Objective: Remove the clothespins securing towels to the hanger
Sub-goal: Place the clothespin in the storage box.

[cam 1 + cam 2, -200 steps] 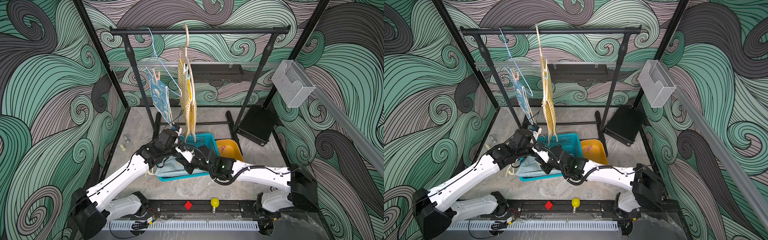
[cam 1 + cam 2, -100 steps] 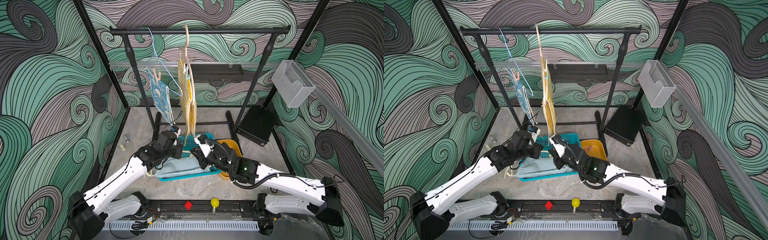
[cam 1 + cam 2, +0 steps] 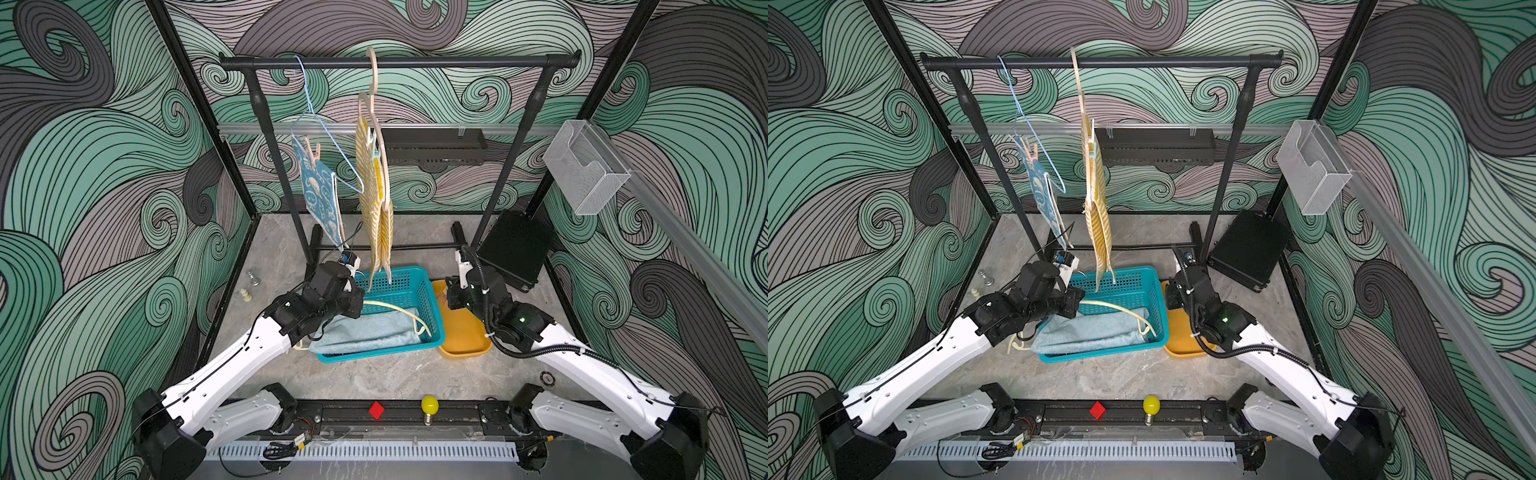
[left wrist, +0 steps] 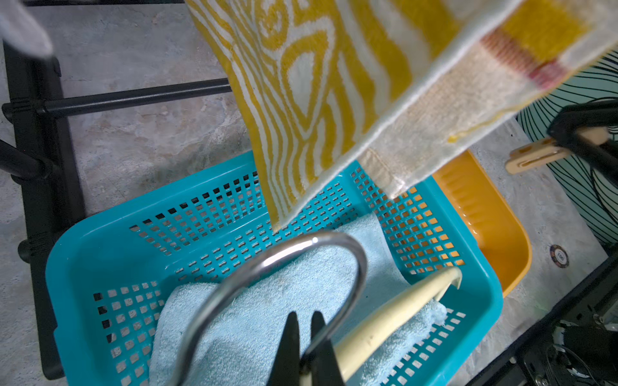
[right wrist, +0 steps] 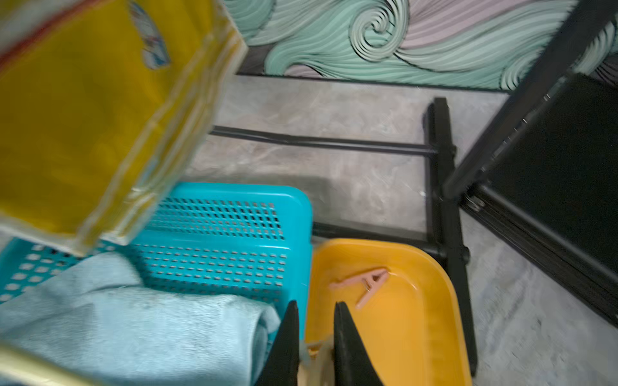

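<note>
A teal-blue towel (image 3: 318,195) hangs from a blue wire hanger (image 3: 328,141), pinned by pink clothespins (image 3: 311,149). Beside it a yellow-striped towel (image 3: 374,199) hangs from a beige hanger (image 3: 376,108). A pale-blue towel (image 3: 365,332) lies in the teal basket (image 3: 432,299) under a cream hanger (image 4: 394,320). My left gripper (image 4: 304,315) is shut on that hanger at the base of its metal hook (image 4: 284,254). Over the yellow tray (image 5: 418,334), my right gripper (image 5: 314,305) is shut on a pale clothespin (image 4: 531,155). A pink clothespin (image 5: 366,285) lies in the tray.
The black rack (image 3: 399,62) spans the back, its posts and base bars (image 5: 441,173) standing behind the basket and tray. A black case (image 3: 513,249) leans at the back right. A clear box (image 3: 582,166) juts from the right wall. Two small chess pieces (image 3: 249,284) stand at the left.
My right arm has swung right from over the basket to over the yellow tray, still holding the clothespin. My left arm has shifted slightly and keeps hold of the hanger.
</note>
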